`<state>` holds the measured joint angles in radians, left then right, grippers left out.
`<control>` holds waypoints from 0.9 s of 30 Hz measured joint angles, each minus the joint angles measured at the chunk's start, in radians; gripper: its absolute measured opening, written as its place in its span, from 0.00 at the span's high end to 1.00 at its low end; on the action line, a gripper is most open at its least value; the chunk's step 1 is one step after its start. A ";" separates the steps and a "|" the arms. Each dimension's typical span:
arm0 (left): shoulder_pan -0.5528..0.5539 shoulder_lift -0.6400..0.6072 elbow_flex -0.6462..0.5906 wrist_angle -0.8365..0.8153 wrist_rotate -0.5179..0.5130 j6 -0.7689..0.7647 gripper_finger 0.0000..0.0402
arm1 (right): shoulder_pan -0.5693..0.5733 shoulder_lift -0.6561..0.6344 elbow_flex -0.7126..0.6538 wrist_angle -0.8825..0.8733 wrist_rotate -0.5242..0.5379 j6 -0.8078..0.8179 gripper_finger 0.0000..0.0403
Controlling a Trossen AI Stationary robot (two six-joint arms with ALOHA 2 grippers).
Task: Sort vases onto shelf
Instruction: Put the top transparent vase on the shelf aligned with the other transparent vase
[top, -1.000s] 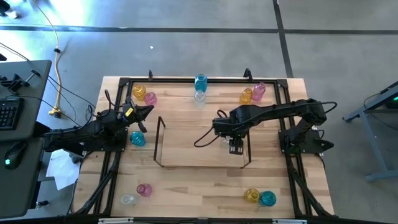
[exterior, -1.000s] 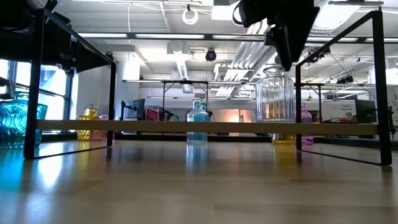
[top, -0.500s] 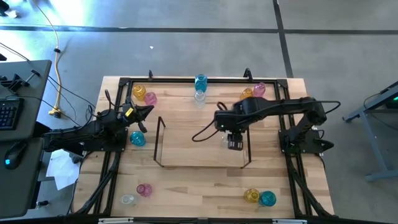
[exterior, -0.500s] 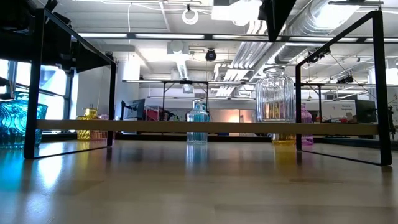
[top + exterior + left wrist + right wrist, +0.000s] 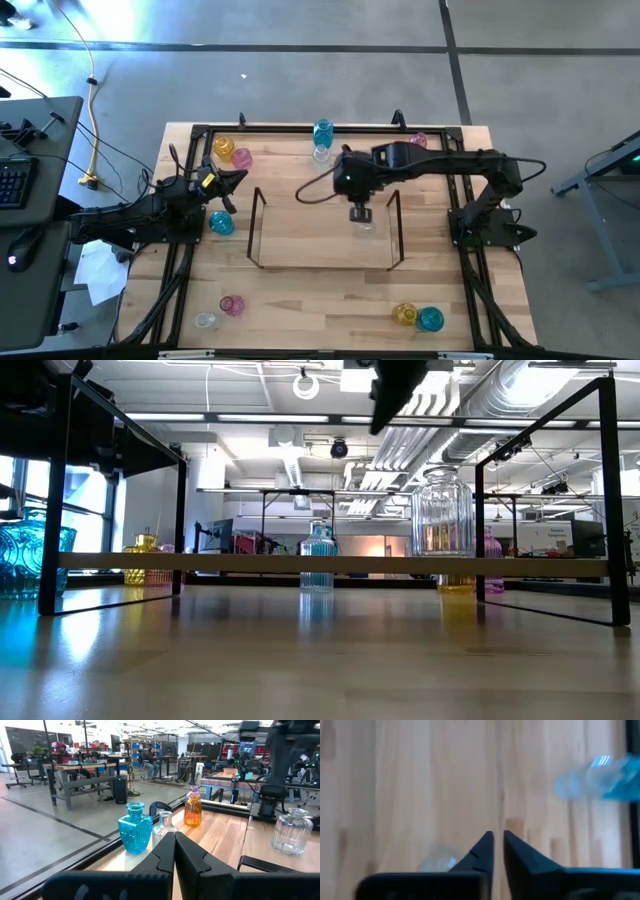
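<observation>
The shelf (image 5: 325, 240) sits mid-table, a low wooden slab between thin dark wire end frames. On it, near its right end, stands one clear ribbed vase (image 5: 443, 512) with a bulbous body and narrow neck. The other vases stay on the table (image 5: 300, 300): a teal vase (image 5: 323, 131) and a clear one at the far edge, yellow and pink pairs in the far corners, more pairs in the near corners.

The right arm reaches over the shelf's far side, its right gripper (image 5: 359, 211) above the clear vase, fingers together and empty. The left gripper (image 5: 228, 186) waits at the table's left edge, fingers together, empty.
</observation>
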<state>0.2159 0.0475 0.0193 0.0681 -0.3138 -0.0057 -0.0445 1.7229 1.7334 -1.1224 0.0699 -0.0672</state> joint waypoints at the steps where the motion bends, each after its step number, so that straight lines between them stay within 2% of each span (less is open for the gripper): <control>1: 0.000 0.000 0.000 -0.002 0.004 -0.001 1.00 | -0.009 0.000 -0.010 0.047 0.001 -0.021 0.99; 4: 0.000 0.000 0.000 0.026 0.019 -0.001 1.00 | -0.030 0.000 -0.047 0.220 0.000 -0.075 0.96; 8: 0.000 0.000 0.000 0.075 0.048 0.035 1.00 | -0.058 0.000 -0.132 0.465 -0.062 -0.148 0.96; 15: 0.000 0.000 0.000 0.070 0.099 0.094 1.00 | -0.117 0.000 -0.332 0.828 -0.074 -0.129 0.99; 21: 0.000 0.000 0.000 0.072 0.099 0.089 1.00 | -0.155 0.001 -0.373 0.864 -0.059 -0.015 0.98; 24: 0.000 0.000 0.000 0.072 0.099 0.092 1.00 | -0.159 0.001 -0.357 0.813 0.005 0.006 0.95; 27: 0.000 0.000 0.000 0.072 0.097 0.104 1.00 | -0.166 0.000 -0.340 0.810 0.091 0.007 0.87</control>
<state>0.2157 0.0475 0.0196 0.1398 -0.2167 0.0985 -0.2108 1.7233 1.3932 -0.3122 0.1610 -0.0601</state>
